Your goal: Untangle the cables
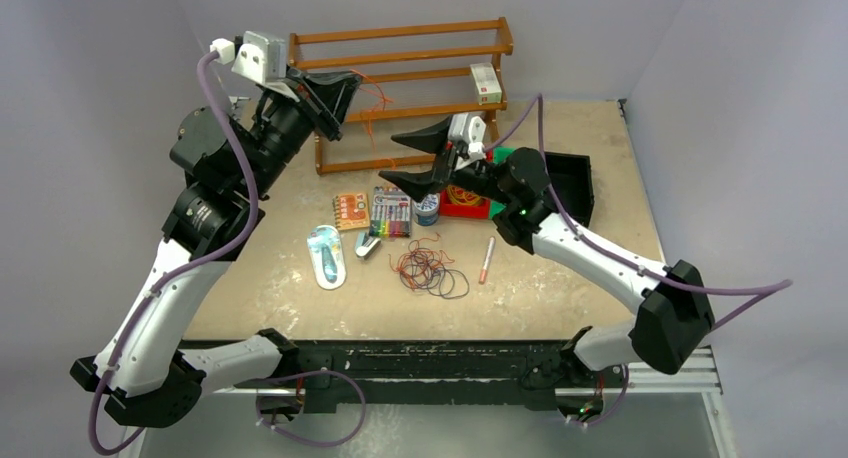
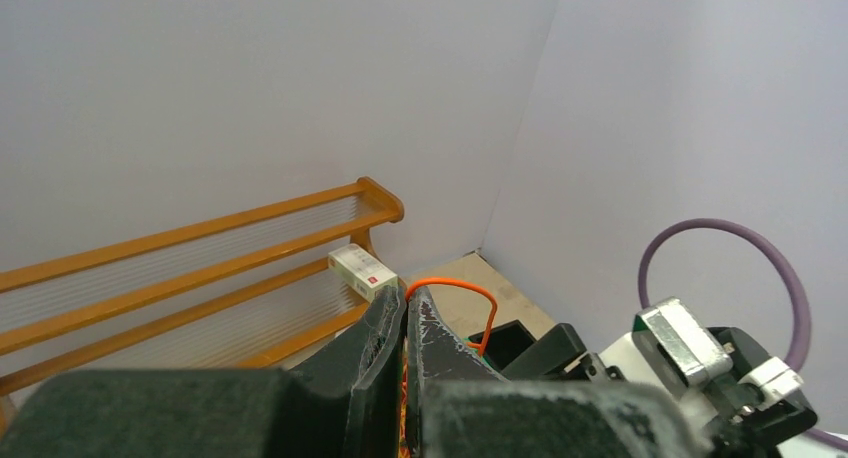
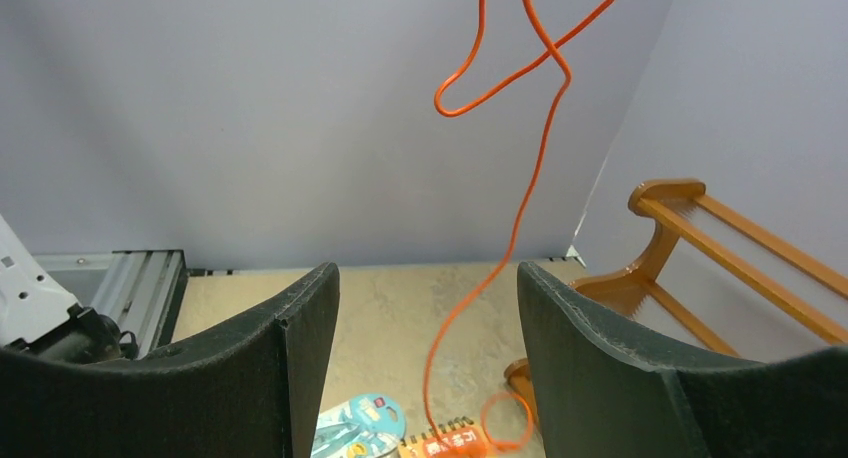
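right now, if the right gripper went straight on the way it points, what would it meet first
The right gripper would probably meet the dangling orange cable first, hanging in line with its open jaws; depth is unclear.

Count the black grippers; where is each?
2. The left gripper is raised by the brown wooden rack, shut on a thin orange cable; the right gripper hangs open over the beige table's middle.

1. Tan table (image 1: pixel 560 298) is carrying loose items.
2. Wooden rack (image 1: pixel 400 78) is standing at 12 o'clock, black bin (image 1: pixel 570 183) at 2 o'clock.
3. A pile of cables (image 1: pixel 428 268) is lying near centre, with a pen (image 1: pixel 487 260) at its 3 o'clock.
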{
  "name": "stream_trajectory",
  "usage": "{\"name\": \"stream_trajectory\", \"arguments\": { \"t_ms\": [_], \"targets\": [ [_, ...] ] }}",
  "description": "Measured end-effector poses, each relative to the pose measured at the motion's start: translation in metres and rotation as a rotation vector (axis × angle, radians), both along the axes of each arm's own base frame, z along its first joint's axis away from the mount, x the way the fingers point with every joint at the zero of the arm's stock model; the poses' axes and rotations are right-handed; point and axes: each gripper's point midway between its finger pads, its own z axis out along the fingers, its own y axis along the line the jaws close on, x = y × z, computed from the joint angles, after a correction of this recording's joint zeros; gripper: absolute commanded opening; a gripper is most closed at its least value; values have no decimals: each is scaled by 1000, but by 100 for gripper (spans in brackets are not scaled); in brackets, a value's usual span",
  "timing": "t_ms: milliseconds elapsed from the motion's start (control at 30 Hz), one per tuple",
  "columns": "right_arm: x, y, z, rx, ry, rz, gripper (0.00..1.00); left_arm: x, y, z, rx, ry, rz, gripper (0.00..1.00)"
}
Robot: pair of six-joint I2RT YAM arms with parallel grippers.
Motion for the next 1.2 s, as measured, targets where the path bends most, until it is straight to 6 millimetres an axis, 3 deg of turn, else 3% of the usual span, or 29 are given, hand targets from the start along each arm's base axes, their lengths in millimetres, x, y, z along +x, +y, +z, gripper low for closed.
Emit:
{"name": "stream_trajectory", "arguments": {
  "t_ms": [333, 533, 700, 833, 1000, 1100, 1200],
  "targets": [
    [16, 25, -24, -26, 45, 57, 67, -4, -4, 3, -4, -13, -31, 0],
    [13, 30, -14, -7, 36, 97, 64, -4, -5, 3, -2, -15, -37, 0],
    [6, 32, -6, 14, 23, 145, 48, -5, -6, 3, -1, -15, -41, 0],
    [4, 37, -6, 20, 34, 180, 43, -4, -7, 1, 2, -12, -44, 0],
    [3, 41, -10, 15, 51, 212, 21, -3, -8, -2, 6, -6, -44, 0],
    [2, 42, -12, 13, 59, 222, 4, -3, -8, -2, 6, -6, -44, 0],
    [3, 42, -12, 12, 64, 218, 0, -3, -8, -2, 6, -6, -44, 0]
  ]
}}
